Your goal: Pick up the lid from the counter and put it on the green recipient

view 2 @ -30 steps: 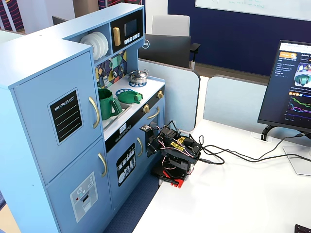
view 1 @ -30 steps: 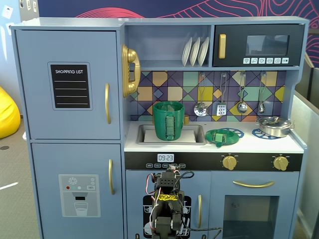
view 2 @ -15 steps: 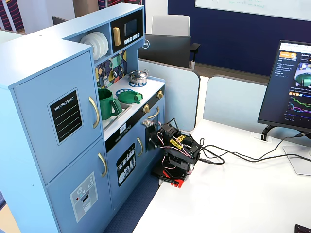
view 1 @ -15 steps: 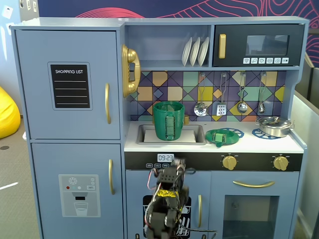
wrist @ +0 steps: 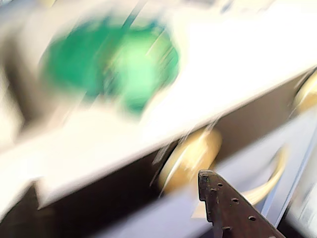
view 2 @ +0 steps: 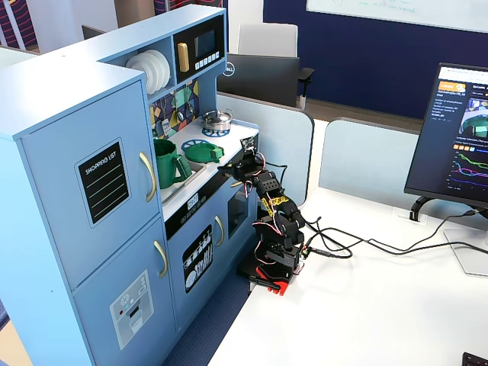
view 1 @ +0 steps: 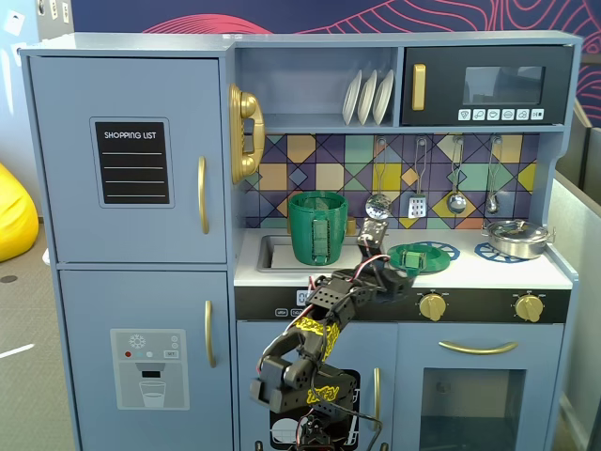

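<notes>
The lid [view 1: 418, 256] is a flat round green disc, lying on the white counter [view 1: 488, 272] over a blue burner ring, at about 3 o'clock from the tall green recipient [view 1: 316, 226] in a fixed view. The gripper [view 1: 374, 246] hangs at the counter's front edge between them; whether it is open, I cannot tell. The wrist view is blurred. A steel pot [view 1: 513, 237] stands well apart at the right.
</notes>
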Controlling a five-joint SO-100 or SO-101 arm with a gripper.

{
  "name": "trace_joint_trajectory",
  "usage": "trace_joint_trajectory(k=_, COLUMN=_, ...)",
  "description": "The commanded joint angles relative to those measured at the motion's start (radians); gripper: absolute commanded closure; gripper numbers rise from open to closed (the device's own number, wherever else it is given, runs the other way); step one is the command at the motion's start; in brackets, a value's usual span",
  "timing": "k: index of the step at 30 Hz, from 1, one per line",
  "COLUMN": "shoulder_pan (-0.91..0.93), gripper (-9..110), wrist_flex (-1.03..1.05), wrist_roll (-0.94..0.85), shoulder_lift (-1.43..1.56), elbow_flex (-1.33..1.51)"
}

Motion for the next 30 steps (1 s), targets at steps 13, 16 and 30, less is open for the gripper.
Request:
trace_joint_trajectory(k=13, shoulder_pan=-0.005, gripper=58, wrist_flex=-0.416, wrist_roll=0.021, shoulder_lift=-0.474, elbow_flex=-0.253)
trace_joint_trajectory(k=16, shoulder_pan=-0.021, gripper=59, wrist_flex=-0.434, wrist_roll=0.035, shoulder_lift=-0.538, elbow_flex=-0.302)
trace_joint_trajectory(k=30, shoulder_pan=-0.103, gripper=65, wrist_flex=-0.456, wrist_roll=0.023, shoulder_lift=-0.749, elbow_flex=-0.463)
